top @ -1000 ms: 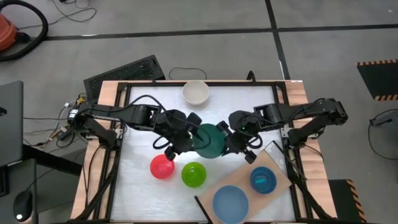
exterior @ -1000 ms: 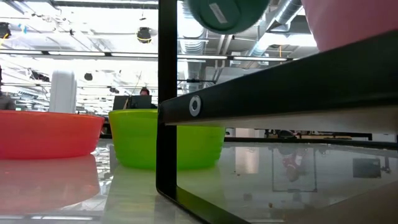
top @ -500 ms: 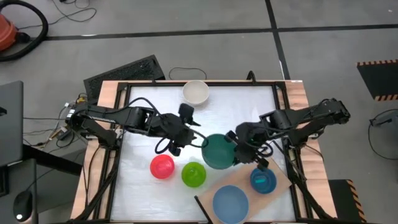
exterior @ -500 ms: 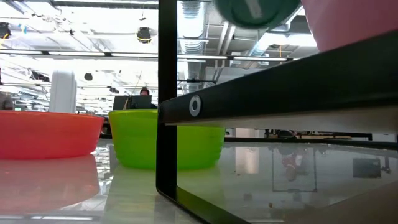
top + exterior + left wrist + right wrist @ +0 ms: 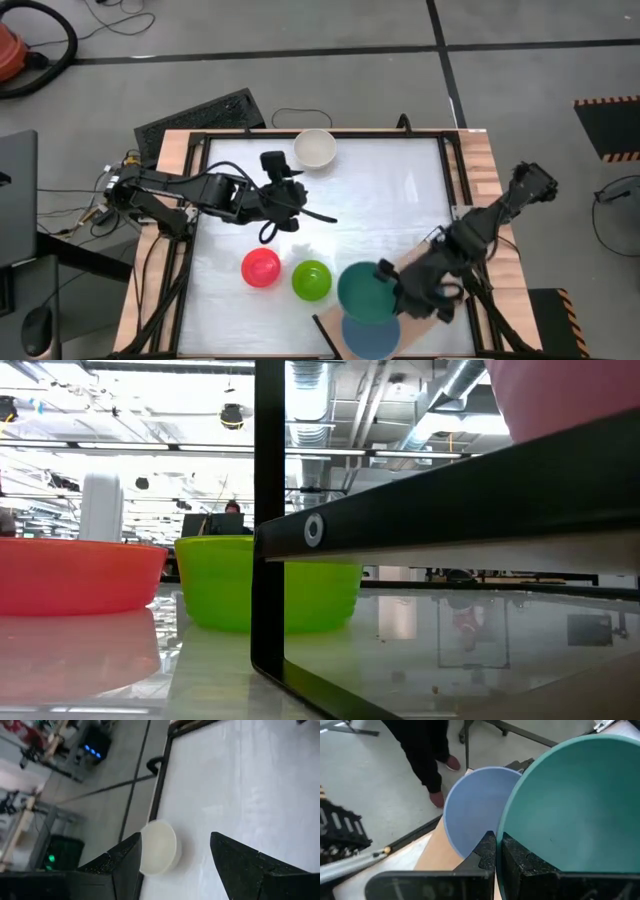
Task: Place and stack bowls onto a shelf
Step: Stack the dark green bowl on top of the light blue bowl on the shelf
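My right gripper [image 5: 388, 288] is shut on a dark teal bowl [image 5: 362, 290] and holds it over the near right of the table, above a slate blue bowl [image 5: 372, 338] that sits on the light-wood shelf [image 5: 420, 252]. In the right wrist view the teal bowl [image 5: 575, 805] overlaps the slate blue bowl [image 5: 472, 815]. My left gripper [image 5: 285, 180] hangs open over the table's middle left. It faces a cream-white bowl [image 5: 157, 847] that rests on its base near the far edge. A red bowl [image 5: 261, 268] and a lime green bowl [image 5: 311, 279] stand near the front. My right gripper pinches the teal bowl's rim [image 5: 502, 837] on the side nearest the arm, one finger inside the bowl and one outside. The fingers slant down from the table's right. The bowl is lifted clear, mouth up, over the slate blue bowl.
A dark frame runs around the white table top [image 5: 380, 190]. In the low view the red bowl [image 5: 75, 575] and green bowl [image 5: 265, 582] stand behind a dark upright bar [image 5: 268, 510], with a pink shape [image 5: 560, 395] at the upper right. A person's legs [image 5: 427, 760] show beyond the table.
My right gripper has swung from the table's middle toward the near right corner, carrying the teal bowl level until it hangs over the slate blue bowl. My left gripper, which stood open at the teal bowl, has rolled and turned away toward the far edge and now faces the white bowl.
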